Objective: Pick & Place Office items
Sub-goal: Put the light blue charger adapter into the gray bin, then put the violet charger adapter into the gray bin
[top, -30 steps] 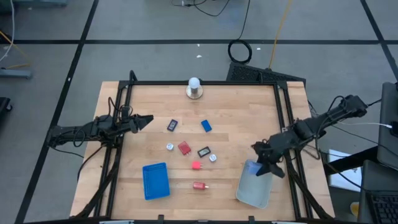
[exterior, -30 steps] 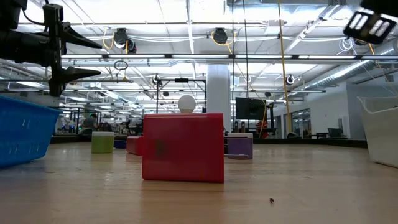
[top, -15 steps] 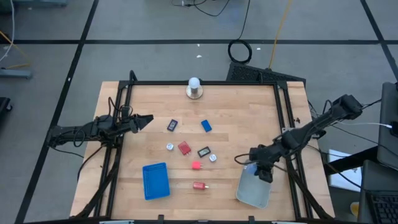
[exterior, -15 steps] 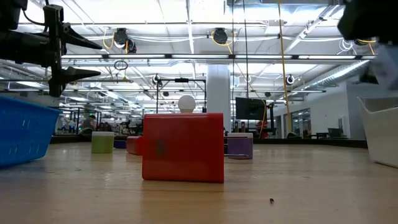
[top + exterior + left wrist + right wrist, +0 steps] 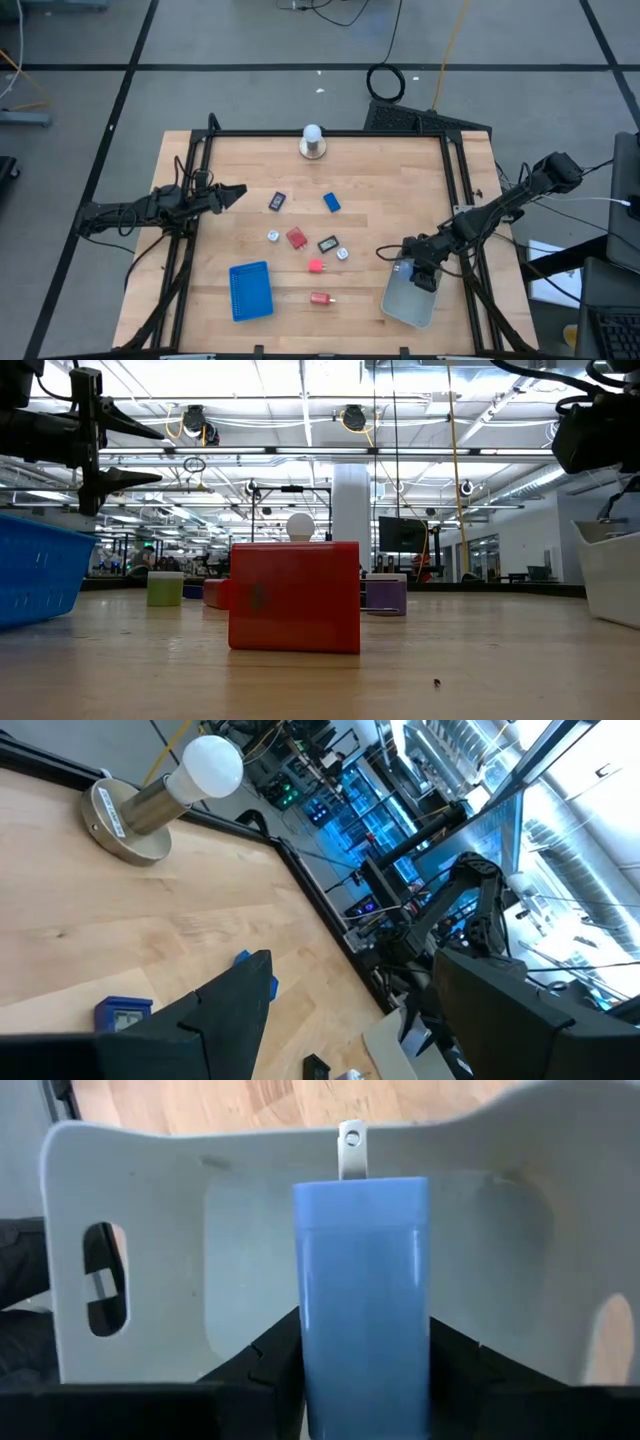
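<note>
My right gripper (image 5: 422, 272) is starting to let go of a light-blue block (image 5: 362, 1300) with a metal prong (image 5: 351, 1145), above the clear grey bin (image 5: 408, 298) near the table's right near corner. My left gripper (image 5: 236, 192) hangs open over the left edge, touching nothing. Lying flat on the table's middle are two black rectangles (image 5: 278, 201) (image 5: 327, 243), a blue block (image 5: 331, 203), a red block (image 5: 296, 238), a pink piece (image 5: 316, 266), another red block (image 5: 320, 298) and two silvery bits (image 5: 272, 236) (image 5: 342, 254). My right gripper has the light-blue block between its two fingers (image 5: 268, 1362), which lie on the block's long sides at its rear part (image 5: 320, 1345). The block is lifted clear and points forward over the bin's inside (image 5: 240, 1250), prong end away from the gripper.
A flat blue tray (image 5: 250, 290) lies toward the near left. A white ball on a round metal base (image 5: 313, 141) stands at the middle of the far edge. Black frame rails (image 5: 190, 240) run along the table's left and right sides.
My right gripper has moved down and a little toward the table's left, turning over the bin while starting to let go of the light-blue block. In the low view it still shows in the upper right corner, but larger.
</note>
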Robot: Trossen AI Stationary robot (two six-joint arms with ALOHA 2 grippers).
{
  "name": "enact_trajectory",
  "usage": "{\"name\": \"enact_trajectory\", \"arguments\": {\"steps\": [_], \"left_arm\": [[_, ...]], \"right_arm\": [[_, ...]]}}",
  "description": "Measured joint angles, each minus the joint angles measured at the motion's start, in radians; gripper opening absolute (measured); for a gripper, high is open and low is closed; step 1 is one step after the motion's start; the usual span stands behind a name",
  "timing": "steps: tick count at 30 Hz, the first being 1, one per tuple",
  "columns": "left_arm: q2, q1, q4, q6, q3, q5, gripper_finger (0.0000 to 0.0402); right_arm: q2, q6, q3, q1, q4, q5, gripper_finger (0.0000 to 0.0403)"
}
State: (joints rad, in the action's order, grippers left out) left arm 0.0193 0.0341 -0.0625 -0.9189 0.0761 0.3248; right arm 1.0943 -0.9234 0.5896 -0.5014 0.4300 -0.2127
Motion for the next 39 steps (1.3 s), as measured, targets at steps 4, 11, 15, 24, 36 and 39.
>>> {"name": "enact_trajectory", "arguments": {"steps": [4, 11, 15, 24, 36, 39], "left_arm": [[0.000, 0.000, -0.022, -0.003, 0.000, 0.000, 0.0278], [0.000, 0.000, -0.024, -0.002, 0.000, 0.000, 0.0278], [0.000, 0.000, -0.024, -0.003, 0.000, 0.000, 0.0278], [0.000, 0.000, -0.020, -0.026, 0.000, -0.001, 0.0278], [0.000, 0.000, -0.005, -0.044, 0.000, -0.005, 0.0278], [0.000, 0.000, 0.013, -0.053, 0.000, -0.014, 0.0278]], "right_arm": [[0.000, -0.008, 0.000, 0.000, -0.005, 0.000, 0.0145], [0.000, -0.017, 0.000, 0.000, -0.020, -0.001, 0.0133], [0.000, -0.046, 0.000, 0.000, -0.065, 0.000, 0.0136], [-0.015, -0.138, 0.000, 0.008, -0.281, 0.002, 0.0171], [-0.018, 0.169, 0.136, 0.071, -0.344, 0.081, 0.0165], [-0.018, 0.207, 0.169, 0.120, -0.342, 0.086, 0.0165]]}}
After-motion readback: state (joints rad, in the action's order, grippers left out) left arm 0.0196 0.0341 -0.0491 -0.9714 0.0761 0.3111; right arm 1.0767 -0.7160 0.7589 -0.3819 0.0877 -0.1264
